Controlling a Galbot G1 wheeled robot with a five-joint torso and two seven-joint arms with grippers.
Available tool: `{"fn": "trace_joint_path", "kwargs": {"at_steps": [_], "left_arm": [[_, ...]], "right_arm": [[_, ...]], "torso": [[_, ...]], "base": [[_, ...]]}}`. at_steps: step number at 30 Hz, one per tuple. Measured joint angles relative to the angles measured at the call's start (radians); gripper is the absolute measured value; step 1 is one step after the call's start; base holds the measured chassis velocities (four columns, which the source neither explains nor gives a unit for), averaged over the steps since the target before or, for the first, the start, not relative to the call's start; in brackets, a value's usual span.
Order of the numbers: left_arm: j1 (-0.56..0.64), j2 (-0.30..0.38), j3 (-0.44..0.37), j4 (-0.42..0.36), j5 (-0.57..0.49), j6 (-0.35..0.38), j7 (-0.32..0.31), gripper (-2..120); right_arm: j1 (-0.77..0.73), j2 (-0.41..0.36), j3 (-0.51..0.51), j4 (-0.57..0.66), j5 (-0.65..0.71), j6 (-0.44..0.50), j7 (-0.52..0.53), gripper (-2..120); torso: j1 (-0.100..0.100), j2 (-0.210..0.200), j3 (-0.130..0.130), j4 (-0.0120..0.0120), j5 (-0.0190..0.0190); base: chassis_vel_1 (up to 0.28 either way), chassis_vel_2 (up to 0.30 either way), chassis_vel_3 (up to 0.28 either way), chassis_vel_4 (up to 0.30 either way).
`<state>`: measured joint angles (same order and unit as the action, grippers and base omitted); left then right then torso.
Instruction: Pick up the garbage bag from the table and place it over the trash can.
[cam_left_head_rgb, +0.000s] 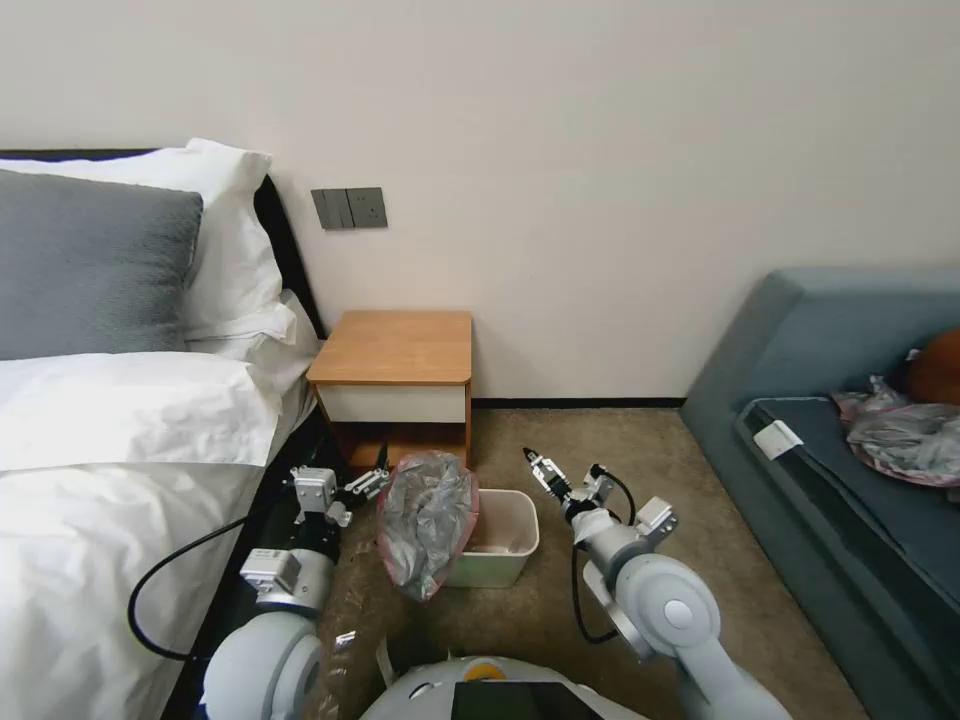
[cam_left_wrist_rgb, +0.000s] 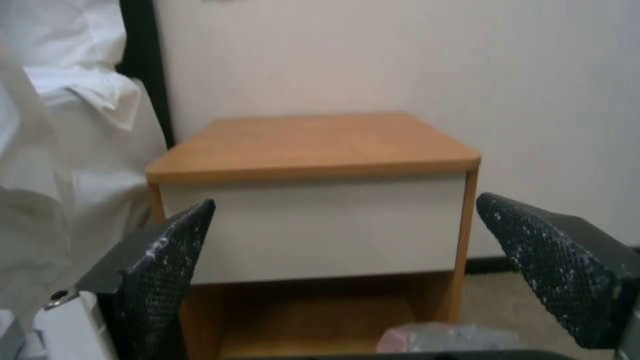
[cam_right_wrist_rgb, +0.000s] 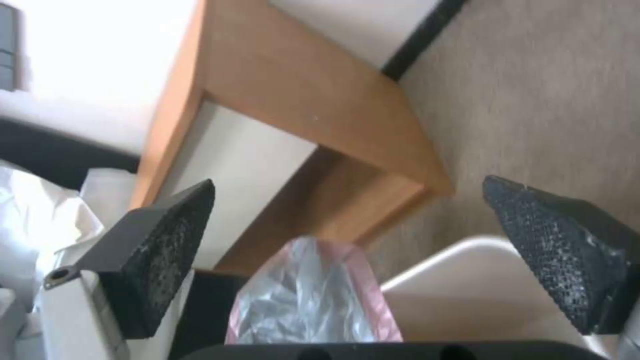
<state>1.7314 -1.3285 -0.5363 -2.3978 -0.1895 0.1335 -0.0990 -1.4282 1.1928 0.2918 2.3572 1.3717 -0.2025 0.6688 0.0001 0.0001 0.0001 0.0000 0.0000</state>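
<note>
Presently, the garbage bag (cam_left_head_rgb: 428, 520) is seen draped over the left rim of the trash can (cam_left_head_rgb: 500, 545), hanging partly down its outer side and standing crumpled above the rim; grey film, pinkish-red along its edge. The trash can is set on the carpet (cam_left_head_rgb: 600, 450) just in front of the table (cam_left_head_rgb: 395, 350), near the table's right front corner. The table top is seen bare, against the wall, beside the bed (cam_left_head_rgb: 120, 450).

The left gripper (cam_left_head_rgb: 372, 484) is held low between the bed and the bag, just beside the bag's upper left edge; whether it touches the film cannot be told. In the left wrist view its fingers (cam_left_wrist_rgb: 167, 260) are spread wide with nothing between them, the table's white drawer front (cam_left_wrist_rgb: 313, 230) lying ahead and a bit of the bag at the lower edge.

The right gripper (cam_left_head_rgb: 540, 470) is held above the right side of the trash can, apart from the bag. In the right wrist view its fingers (cam_right_wrist_rgb: 560, 255) are likewise wide apart and hold nothing, with the bag and the can's cream rim seen below.

A second grey-and-pink plastic bundle (cam_left_head_rgb: 905, 440) is noted on the sofa (cam_left_head_rgb: 800, 330), well apart.
</note>
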Motion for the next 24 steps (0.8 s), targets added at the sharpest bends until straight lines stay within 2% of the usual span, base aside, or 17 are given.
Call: {"fn": "trace_joint_path", "kwargs": {"at_steps": [10, 18, 24], "left_arm": [[-0.003, 0.008, 0.112, 0.051, 0.014, 0.053, -0.02, 100], [-0.002, -0.008, 0.16, 0.07, 0.014, 0.081, -0.053, 99], [-0.002, -0.011, 0.18, 0.085, 0.013, 0.097, -0.043, 96]], "right_arm": [[-0.018, 0.011, 0.014, 0.005, -0.121, 0.003, -0.055, 100], [-0.012, 0.022, 0.013, -0.001, -0.113, 0.008, -0.053, 100], [-0.019, 0.027, 0.011, -0.006, -0.118, 0.012, -0.053, 100]], "torso": [[0.0, 0.0, 0.0, -0.0001, 0.0], [0.0, 0.0, 0.0, 0.0, 0.0], [0.0, 0.0, 0.0, 0.0, 0.0]], "base": [[0.0, 0.0, 0.0, 0.0], [0.0, 0.0, 0.0, 0.0], [0.0, 0.0, 0.0, 0.0]]}}
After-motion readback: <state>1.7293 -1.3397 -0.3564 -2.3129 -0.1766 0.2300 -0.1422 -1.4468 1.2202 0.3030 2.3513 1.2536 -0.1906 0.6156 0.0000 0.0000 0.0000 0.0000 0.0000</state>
